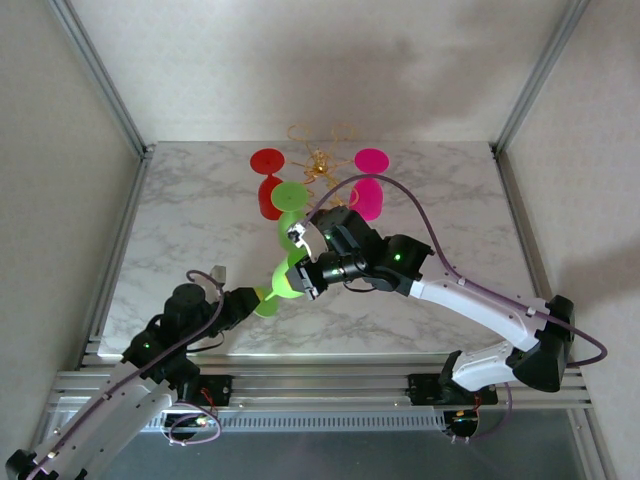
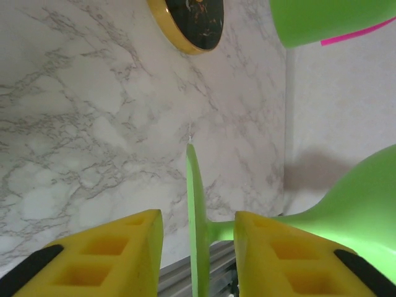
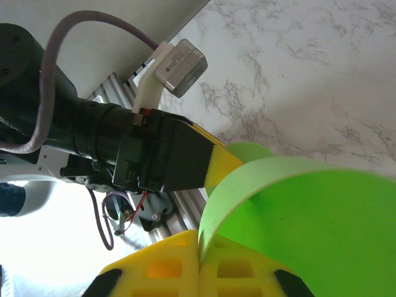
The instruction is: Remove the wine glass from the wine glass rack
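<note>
I judge the job nearly done: the green wine glass (image 1: 280,283) is held on its side well clear of the rack (image 1: 318,165), over the near half of the table (image 1: 200,230), my right gripper (image 3: 199,244) pinched onto its rim and my left gripper (image 2: 198,219) parted loosely around its foot, with only the set-down remaining.
</note>
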